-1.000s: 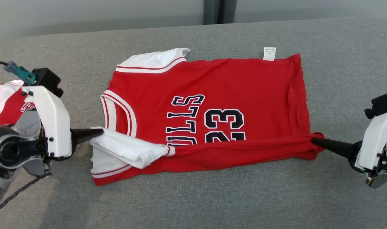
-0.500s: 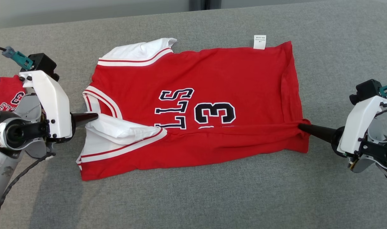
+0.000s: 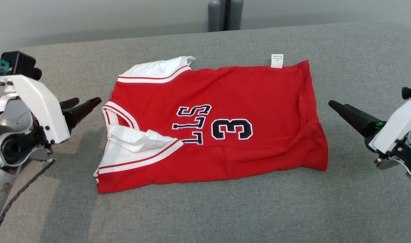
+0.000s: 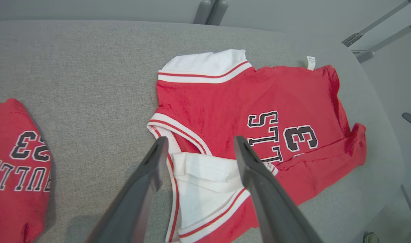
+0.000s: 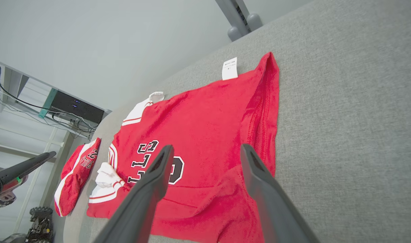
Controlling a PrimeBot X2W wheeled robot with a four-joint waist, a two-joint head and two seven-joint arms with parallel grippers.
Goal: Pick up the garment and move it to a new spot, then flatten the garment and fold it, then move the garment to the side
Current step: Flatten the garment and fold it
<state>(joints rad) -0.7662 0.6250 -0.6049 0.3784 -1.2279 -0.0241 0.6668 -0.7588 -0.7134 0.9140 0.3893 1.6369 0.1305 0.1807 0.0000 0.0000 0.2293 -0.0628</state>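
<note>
The left jaws stand wide apart and hold nothing, their tips just off the collar end of the red sleeveless basketball jersey with white trim and dark lettering [image 3: 232, 94]. The right jaws, also spread and empty, point at its hem end without touching it. The jersey lies mid grey fabric-covered tabletop [image 3: 205, 216], its near edge folded over onto itself. A second red jersey [image 4: 16, 168] lies well to the left.
</note>
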